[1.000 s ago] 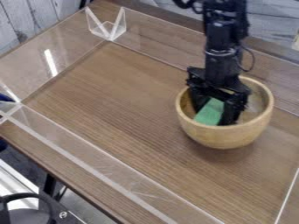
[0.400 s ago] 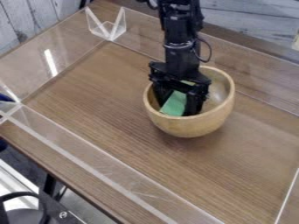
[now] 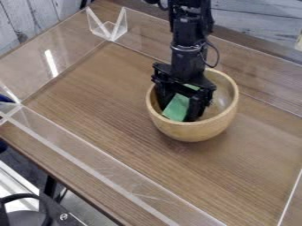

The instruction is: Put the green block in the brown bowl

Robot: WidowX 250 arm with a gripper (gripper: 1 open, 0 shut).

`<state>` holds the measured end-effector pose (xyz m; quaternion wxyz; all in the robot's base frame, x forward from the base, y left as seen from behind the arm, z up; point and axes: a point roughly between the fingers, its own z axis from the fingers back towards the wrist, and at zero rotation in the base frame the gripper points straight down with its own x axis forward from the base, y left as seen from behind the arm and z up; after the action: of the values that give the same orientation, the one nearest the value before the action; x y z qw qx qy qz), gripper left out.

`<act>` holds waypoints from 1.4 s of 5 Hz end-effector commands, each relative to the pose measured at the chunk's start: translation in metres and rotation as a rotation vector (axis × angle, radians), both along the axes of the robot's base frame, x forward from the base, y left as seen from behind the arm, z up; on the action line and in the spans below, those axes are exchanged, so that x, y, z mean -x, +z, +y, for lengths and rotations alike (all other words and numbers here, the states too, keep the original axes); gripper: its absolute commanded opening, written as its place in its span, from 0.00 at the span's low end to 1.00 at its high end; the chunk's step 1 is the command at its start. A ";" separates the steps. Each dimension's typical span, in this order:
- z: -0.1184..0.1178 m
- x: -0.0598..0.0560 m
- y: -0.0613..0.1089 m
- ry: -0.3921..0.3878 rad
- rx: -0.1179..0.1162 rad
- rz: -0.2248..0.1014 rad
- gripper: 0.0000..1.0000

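The brown bowl [image 3: 196,132] stands on the wooden table, right of centre. The green block [image 3: 177,109] lies tilted inside it, leaning against the inner wall. My gripper [image 3: 182,104] reaches straight down into the bowl on a black arm. Its jaws stand wide apart, one finger on each side of the block, and I see no squeeze on it. The fingertips and the block's lower end are hidden by the bowl's near wall.
A low clear acrylic wall [image 3: 71,154] runs around the wooden table [image 3: 94,115]. A clear angled acrylic piece [image 3: 106,25] stands at the far left corner. Dark cables lie below the table's front left edge.
The bowl, the block in it and my gripper have shifted left across the table from a second ago, then a touch back to the right. The jaws have stayed wide.
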<state>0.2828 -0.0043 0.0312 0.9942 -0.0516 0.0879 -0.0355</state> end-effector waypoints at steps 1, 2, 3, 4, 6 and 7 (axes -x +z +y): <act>-0.004 0.000 0.008 -0.030 0.020 -0.001 1.00; -0.007 0.001 0.013 -0.053 0.042 0.007 1.00; -0.023 0.002 0.023 -0.074 0.035 -0.029 1.00; -0.045 0.005 0.030 -0.101 0.024 -0.058 1.00; -0.037 0.002 0.072 -0.096 0.037 -0.115 0.00; -0.037 -0.001 0.059 -0.089 0.037 -0.125 0.00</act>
<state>0.2787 -0.0423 0.0799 0.9931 -0.0635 0.0482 -0.0864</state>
